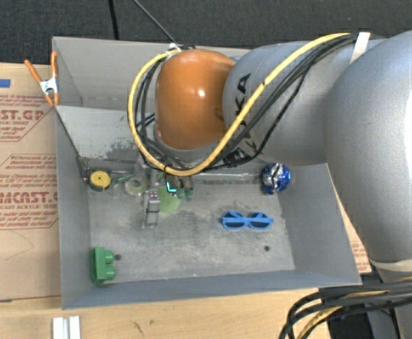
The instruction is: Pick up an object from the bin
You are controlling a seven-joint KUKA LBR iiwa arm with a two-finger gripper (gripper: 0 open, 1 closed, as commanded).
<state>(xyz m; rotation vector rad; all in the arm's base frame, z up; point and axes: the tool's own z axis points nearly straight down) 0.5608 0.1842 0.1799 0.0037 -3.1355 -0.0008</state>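
My gripper point(152, 212) hangs low over the bin's back-left part, close to the floor. A small light-green thing point(169, 203) lies right beside it on its right, touching or nearly touching it; I cannot tell whether it is gripped. A pale ring point(132, 186) lies just left of the gripper. A yellow round thing point(99, 180) sits further left, by the back wall.
A blue spectacle-shaped piece point(247, 221) lies right of centre. A blue-and-white ball point(275, 178) rests at the back right. A green block point(103, 265) sits in the front-left corner. The arm with its orange cover and cables hides much of the bin's back.
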